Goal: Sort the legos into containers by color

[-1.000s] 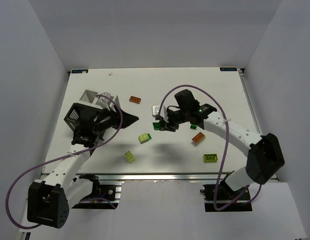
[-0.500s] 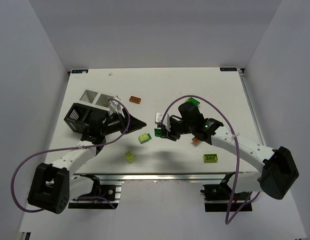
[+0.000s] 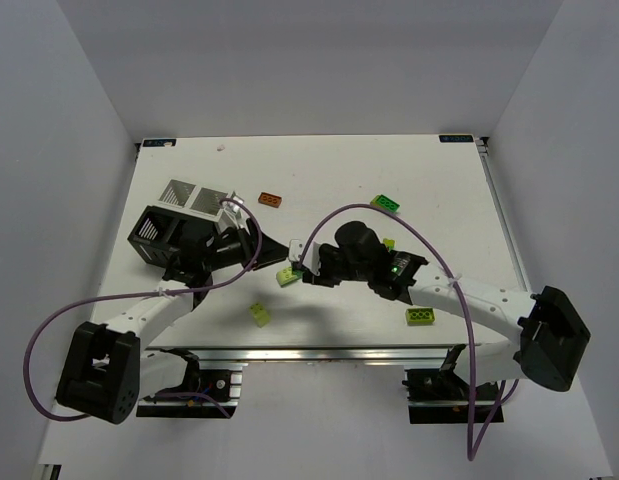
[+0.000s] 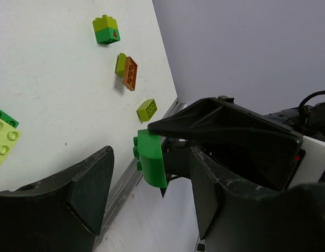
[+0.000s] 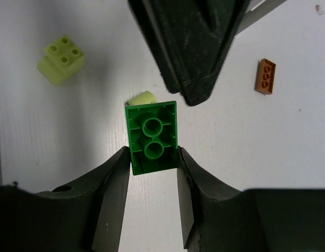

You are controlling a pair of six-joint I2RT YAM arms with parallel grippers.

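Your right pincer [image 5: 153,157] is pinching the green brick [image 5: 151,137] across its two long sides, with the hollow underside turned toward the wrist camera. In the overhead view it sits near the centre of the frame and appears to be lifted off the counter [image 3: 429,170]. Your left pincer [image 4: 151,153] stands spread on either side of the same brick with a gap at each finger, so it has no hold. This reads as a hand-over about to happen.

Expect the brick to be light, rigid and smooth-walled. It won't crush, but it can pivot or squirt out if you catch it on a corner. Take it squarely on the faces the right fingers leave free, seated well onto the pads. Make the left grip firm before the right lets go.

The white container [image 3: 179,192] and black container [image 3: 149,232] sit at the left of the overhead frame, beside the left arm. An orange brick [image 3: 271,200] lies above centre, and lime bricks [image 3: 260,314] lie loose toward the bottom.
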